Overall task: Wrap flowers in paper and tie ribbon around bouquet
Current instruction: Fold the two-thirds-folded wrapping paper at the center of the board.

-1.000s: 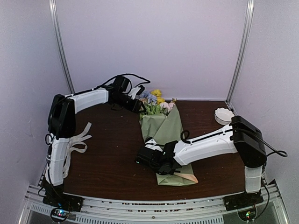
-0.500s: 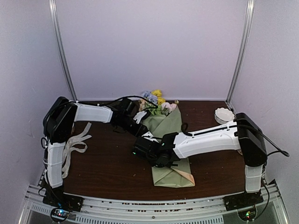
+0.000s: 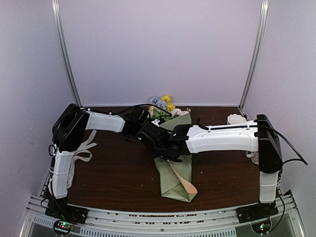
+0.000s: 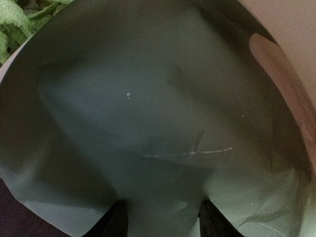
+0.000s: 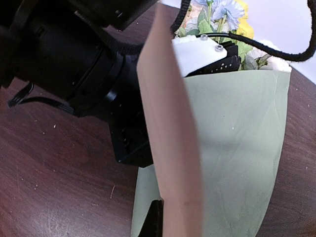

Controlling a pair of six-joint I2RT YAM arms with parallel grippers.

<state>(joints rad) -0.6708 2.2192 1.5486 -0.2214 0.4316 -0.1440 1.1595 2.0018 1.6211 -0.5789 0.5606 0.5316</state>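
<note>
Paper (image 3: 174,170): lying as cone on desk (image 3: 118,173), narrow end pointing twd near edge, tan underside showing there.
Ribbon (image 3: 81,148): lying loose at L side of desk, partly behind L arm, well apart fr paper.
R pincer (image 5: 159,222): extending across fr R, clenched on paper, tan flap standing up fr its fingers.
L pincer (image 4: 163,224): sitting at cone's wide end, released, fingers standing apart; green sheet filling its cam view.
Flowers (image 3: 163,103): poking out of cone's far end, blue, yellow, pink blooms showing.
Dish (image 3: 236,119): white, sitting at far R corner.
</note>
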